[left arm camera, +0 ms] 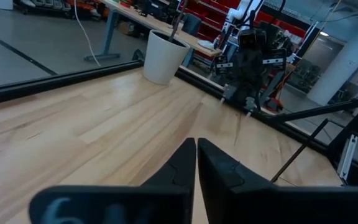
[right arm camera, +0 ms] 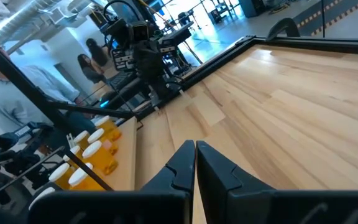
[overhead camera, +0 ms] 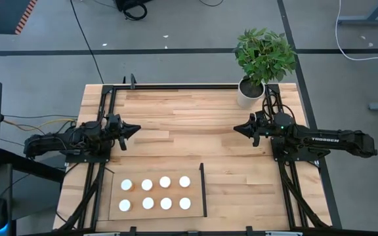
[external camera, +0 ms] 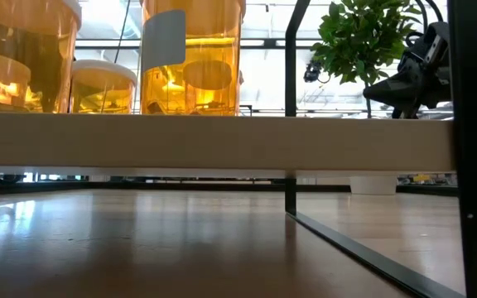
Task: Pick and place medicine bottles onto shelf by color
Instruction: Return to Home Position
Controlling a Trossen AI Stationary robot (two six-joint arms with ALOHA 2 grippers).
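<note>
Several orange medicine bottles [overhead camera: 156, 193] with white caps stand upright in two rows on the pale-wood shelf [overhead camera: 194, 208] at the table's near side; the right wrist view shows them too [right arm camera: 92, 155], and the low view shows them close up [external camera: 190, 58]. A thin black upright strip [overhead camera: 203, 190] runs along the shelf's right edge. My left gripper [overhead camera: 136, 129] hovers shut at the table's left side, pointing level toward the middle. My right gripper [overhead camera: 236, 129] hovers shut at the right side, facing it. Both are empty and far from the bottles.
A potted green plant in a white pot [overhead camera: 249, 92] stands at the table's far right corner. A black frame [overhead camera: 176, 86] runs along the table's edges. People stand in the room beyond the table [right arm camera: 92, 59]. Bare planks [overhead camera: 186, 124] lie between the two grippers.
</note>
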